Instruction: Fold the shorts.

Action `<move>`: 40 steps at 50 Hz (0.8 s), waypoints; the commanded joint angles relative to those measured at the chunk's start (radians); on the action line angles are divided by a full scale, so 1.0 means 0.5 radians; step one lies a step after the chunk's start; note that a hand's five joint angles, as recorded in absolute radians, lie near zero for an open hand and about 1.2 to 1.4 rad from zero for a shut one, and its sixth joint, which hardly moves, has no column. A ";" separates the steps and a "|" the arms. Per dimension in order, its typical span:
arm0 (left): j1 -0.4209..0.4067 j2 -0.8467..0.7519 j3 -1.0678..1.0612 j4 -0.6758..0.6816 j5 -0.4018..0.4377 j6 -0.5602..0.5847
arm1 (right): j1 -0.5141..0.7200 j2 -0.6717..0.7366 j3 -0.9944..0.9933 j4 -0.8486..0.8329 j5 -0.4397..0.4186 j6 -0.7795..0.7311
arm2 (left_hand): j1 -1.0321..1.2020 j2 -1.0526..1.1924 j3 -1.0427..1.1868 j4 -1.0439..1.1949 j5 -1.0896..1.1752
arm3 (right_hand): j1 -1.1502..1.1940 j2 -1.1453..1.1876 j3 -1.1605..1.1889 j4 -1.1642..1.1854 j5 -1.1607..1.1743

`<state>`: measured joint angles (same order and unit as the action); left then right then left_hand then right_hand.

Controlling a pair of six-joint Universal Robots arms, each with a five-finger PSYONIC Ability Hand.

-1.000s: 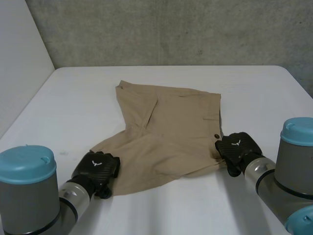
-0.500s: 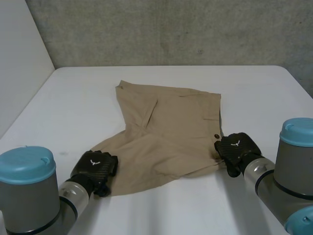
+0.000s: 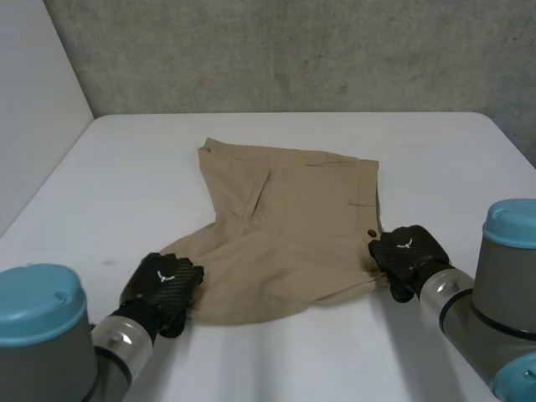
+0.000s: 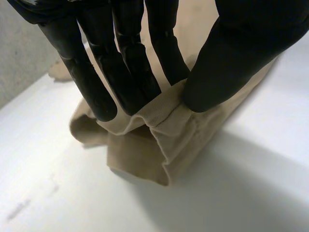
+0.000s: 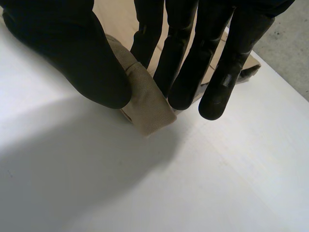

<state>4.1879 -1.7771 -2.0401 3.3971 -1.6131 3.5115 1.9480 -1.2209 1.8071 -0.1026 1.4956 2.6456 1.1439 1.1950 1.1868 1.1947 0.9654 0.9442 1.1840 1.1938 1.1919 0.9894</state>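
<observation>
Tan shorts lie spread on the white table, waistband toward the right and legs toward the left. My left hand pinches the near left hem corner between thumb and fingers, lifting it slightly off the table. At the near right corner, by the button, my right hand grips the waistband. In the right wrist view the waistband corner is clamped between the thumb and the fingers.
A grey concrete wall stands behind the table's far edge. A white side wall borders the left. Bare tabletop lies in front of the shorts and on both sides.
My left hand has closed on the hem corner and drawn it slightly up and inward, bunching the near left edge. The right hand has kept its grip and place.
</observation>
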 commanded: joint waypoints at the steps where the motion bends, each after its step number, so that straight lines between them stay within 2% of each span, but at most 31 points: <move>1: -0.126 0.336 -0.062 -0.326 -0.023 0.021 | -0.006 -0.150 -0.015 0.284 -0.003 -0.253 | 0.505 0.402 0.419 0.403 0.513 | 0.904 0.425 0.405 0.409 0.465; 9: -0.252 0.419 -0.062 -0.731 -0.007 0.027 | -0.073 -0.224 0.049 0.864 0.000 -0.664 | 0.505 0.402 0.419 0.403 0.513 | 0.904 0.425 0.405 0.409 0.465; 15: -0.240 0.394 0.015 -0.775 -0.001 0.036 | -0.132 -0.240 0.049 0.865 -0.012 -0.695 | 0.505 0.402 0.419 0.403 0.513 | 0.904 0.425 0.405 0.409 0.465; 16: -0.240 0.385 0.079 -0.775 -0.001 0.036 | -0.132 -0.240 0.043 0.840 -0.012 -0.692 | -0.250 -0.352 -0.336 -0.352 -0.242 | 0.904 0.425 0.405 0.409 0.465; 18: -0.240 0.379 0.150 -0.772 -0.001 0.045 | -0.132 -0.240 0.043 0.810 -0.012 -0.695 | -1.018 -1.120 -1.103 -1.119 -1.010 | 0.904 0.425 0.405 0.409 0.465; 19: -0.243 0.373 0.193 -0.766 -0.001 0.049 | -0.132 -0.240 0.043 0.797 -0.012 -0.692 | -1.219 -1.321 -1.305 -1.320 -1.211 | 0.904 0.425 0.405 0.409 0.465; 23: -0.237 0.269 0.456 -0.677 0.038 0.049 | -0.129 -0.240 0.043 0.745 -0.012 -0.686 | -1.274 -1.376 -1.359 -1.375 -1.266 | 0.904 0.425 0.405 0.409 0.465; 32: -0.187 -0.424 1.213 -0.434 0.271 0.055 | -0.110 -0.230 0.055 0.632 -0.012 -0.671 | -1.221 -1.323 -1.307 -1.323 -1.213 | 0.904 0.425 0.405 0.409 0.465; 40: -0.178 -1.099 1.910 -0.428 0.480 0.134 | -0.101 -0.191 0.061 0.546 -0.006 -0.665 | -1.180 -1.282 -1.266 -1.281 -1.172 | 0.904 0.425 0.405 0.409 0.465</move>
<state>4.0951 -2.0918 -1.3247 3.1866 -1.4476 3.5416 1.8949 -1.3308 1.8352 0.1989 1.4907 2.3123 0.4766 0.4798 0.4851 0.4725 0.2967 0.9442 1.1840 1.1938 1.1919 0.9894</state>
